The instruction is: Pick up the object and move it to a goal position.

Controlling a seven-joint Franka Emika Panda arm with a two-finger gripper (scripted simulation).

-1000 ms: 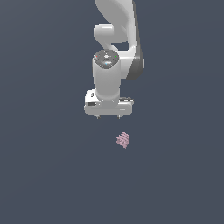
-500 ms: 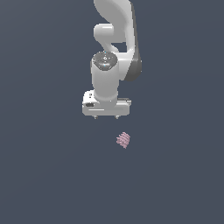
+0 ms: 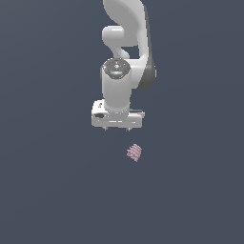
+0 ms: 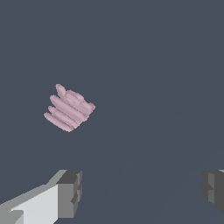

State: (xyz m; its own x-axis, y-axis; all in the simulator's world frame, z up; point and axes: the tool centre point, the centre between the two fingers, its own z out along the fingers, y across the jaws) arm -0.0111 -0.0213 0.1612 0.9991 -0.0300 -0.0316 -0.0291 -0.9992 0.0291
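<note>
Pink and ribbed, the object (image 3: 134, 152) lies on the counter (image 3: 47, 190) apart from the spread, empty end effector (image 3: 117, 128), probably not yet aligned for grasping.

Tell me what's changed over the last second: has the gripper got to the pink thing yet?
Not yet. The gripper has crept slightly toward the exterior view's bottom and right, closing on the pink object, and the wrist has turned a little. Nothing was grasped: the wrist view shows the fingers spread wide with the object ahead of them, untouched. The object has not moved.
</note>
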